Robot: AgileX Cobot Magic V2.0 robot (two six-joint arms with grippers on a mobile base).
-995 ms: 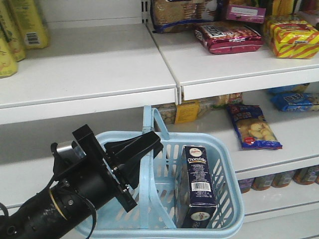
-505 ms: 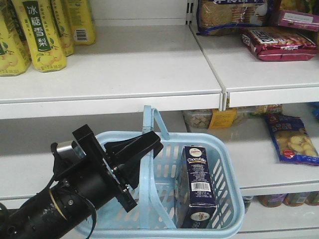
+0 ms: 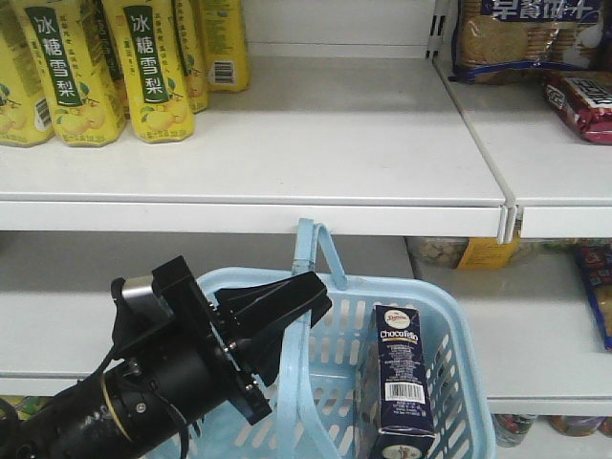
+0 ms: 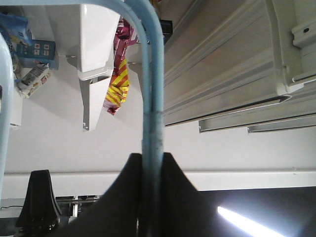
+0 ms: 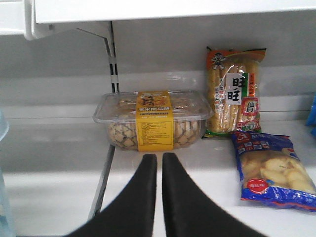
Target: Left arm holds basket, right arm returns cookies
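The light blue basket (image 3: 457,316) hangs low in the front view, its thin handle (image 3: 308,251) raised. My left gripper (image 3: 308,308), a flat black wedge on the left arm (image 3: 158,387), is shut on that handle. In the left wrist view the handle (image 4: 148,74) runs up from between the left gripper (image 4: 152,163) jaws. The cookies (image 3: 403,381), a dark navy box, stand upright inside the basket at its right. My right gripper (image 5: 159,159) is shut with nothing in it, in front of a lower shelf. The right arm is out of the front view.
Yellow drink bottles (image 3: 153,67) stand on the upper shelf (image 3: 287,215) at left; a biscuit bag (image 3: 526,38) and red packet (image 3: 583,100) lie at right. Ahead of the right gripper are a clear cookie tub (image 5: 153,118), an orange packet (image 5: 234,91) and a blue bag (image 5: 271,170).
The shelves have slid to the right in the front view, bringing the yellow bottles into sight. The basket, box and left arm sit slightly lower and further right in frame, grip unchanged.
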